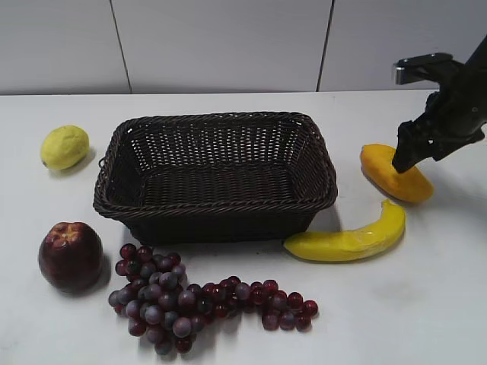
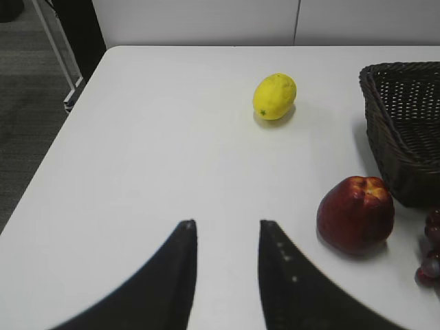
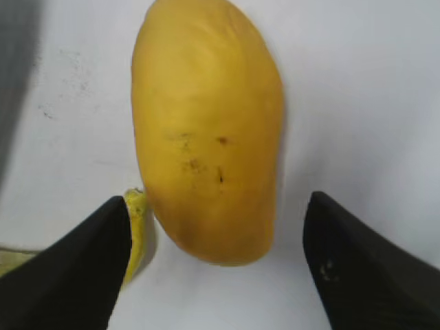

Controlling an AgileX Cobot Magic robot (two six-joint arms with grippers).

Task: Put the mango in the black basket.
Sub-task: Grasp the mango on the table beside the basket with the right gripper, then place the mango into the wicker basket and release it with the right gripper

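I see the right gripper (image 3: 216, 230) with fingers (image 3: 82, 268) spread wide, straddling the smooth, speckled mango (image 3: 206, 130) lying on the table (image 1: 426, 304) beside the woven black basket (image 1: 217, 175). The left gripper's (image 2: 227, 234) fingers stand slightly apart, empty.

One wicker basket (image 1: 215, 173) sits at the centre of the white table (image 1: 426, 304), ringed by five kinds of fruit, one of each. They are one lemon (image 1: 64, 147) at 10 o'clock, one red apple (image 1: 71, 256) at 8 o'clock, one bunch of dark grapes (image 1: 190, 299) at 6 o'clock, one banana (image 1: 351, 237) at 4 o'clock and one mango (image 1: 396, 173) at 3 o'clock. Two black grippers are in view, the right (image 1: 402, 161) over the mango and the left (image 2: 227, 237) on its own wrist camera only.
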